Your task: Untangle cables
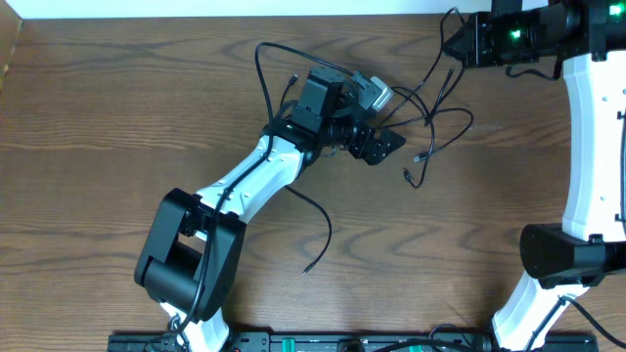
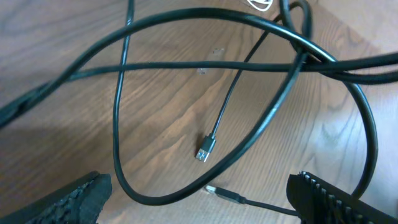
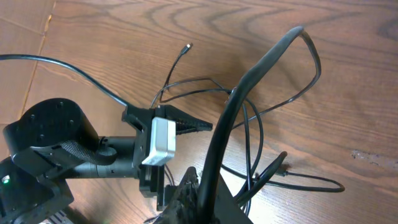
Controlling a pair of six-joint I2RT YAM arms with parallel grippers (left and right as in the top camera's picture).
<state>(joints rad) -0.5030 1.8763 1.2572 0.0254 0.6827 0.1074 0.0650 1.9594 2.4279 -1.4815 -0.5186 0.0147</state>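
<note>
Cables [image 1: 430, 117] sprawl in a loose black tangle on the wooden counter [image 1: 117, 117], right of centre and toward the far edge. The left fingers [image 1: 383, 147] hover just beside the tangle, spread wide with nothing between them. In the left wrist view, crossed loops lie ahead of them, with a small plug [image 2: 204, 151] resting on the wood inside one loop. The right fingers [image 1: 452, 44], at the far right, are closed tight on a black cable [image 3: 249, 81] that arches up and bends back down. A white sliver [image 2: 261, 5] at the frame's top edge may be the white cord. A stray cord [image 1: 321, 220] lies apart, near the left arm.
</note>
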